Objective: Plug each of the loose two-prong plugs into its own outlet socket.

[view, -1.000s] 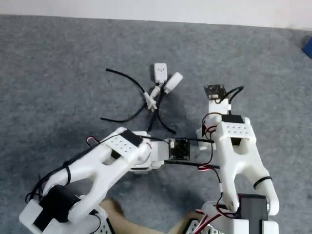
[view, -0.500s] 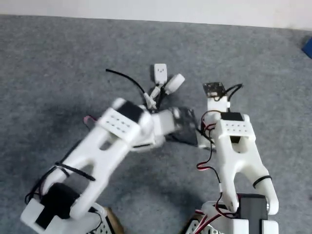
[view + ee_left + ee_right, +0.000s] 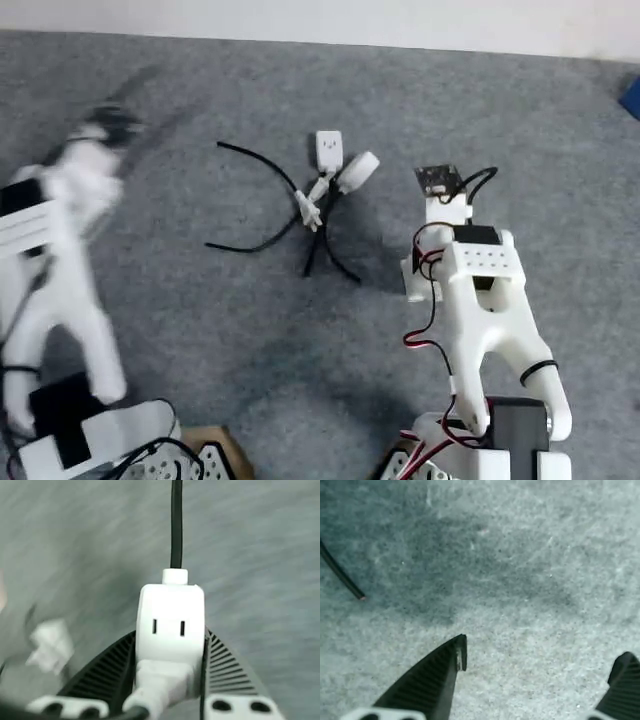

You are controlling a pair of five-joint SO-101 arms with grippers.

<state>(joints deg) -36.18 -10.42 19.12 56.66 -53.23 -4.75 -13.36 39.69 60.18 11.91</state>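
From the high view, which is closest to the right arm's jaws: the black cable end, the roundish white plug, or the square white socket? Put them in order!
From the right gripper:
1. Black cable end, right beside it.
2. Roundish white plug, farther up the carpet.
3. Square white socket, just beyond the plug.

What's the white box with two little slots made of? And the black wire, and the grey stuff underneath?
The white socket looks like hard plastic, smooth and slightly shiny, with crisp slot edges. The black cord seems rubber- or plastic-coated: smooth, dull, evenly round. The grey table cover looks like felt or short carpet, fuzzy and speckled.
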